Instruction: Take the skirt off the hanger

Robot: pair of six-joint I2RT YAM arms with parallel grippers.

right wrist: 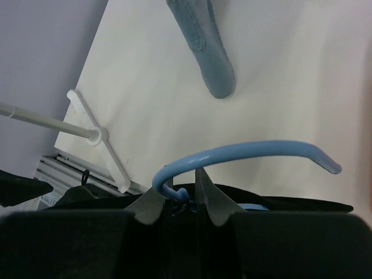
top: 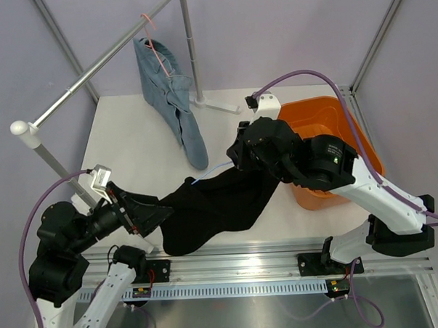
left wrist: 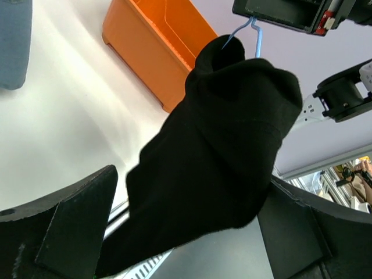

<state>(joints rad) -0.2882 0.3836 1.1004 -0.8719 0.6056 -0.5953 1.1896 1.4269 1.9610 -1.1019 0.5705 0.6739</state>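
My right gripper (right wrist: 180, 200) pinches the blue hanger (right wrist: 250, 146) at its neck, the bar buried under the black skirt (left wrist: 215, 145). My left gripper (left wrist: 192, 174) is spread around the skirt, contact unclear.

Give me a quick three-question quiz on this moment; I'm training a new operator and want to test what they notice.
1. True or false: the right gripper is clamped on the blue hanger.
2. What sits between the fingers of the left gripper? A) the black skirt B) a towel C) nothing
3. Short answer: what colour is the bin beside the right arm?

Key: 1 true; 2 A; 3 orange.
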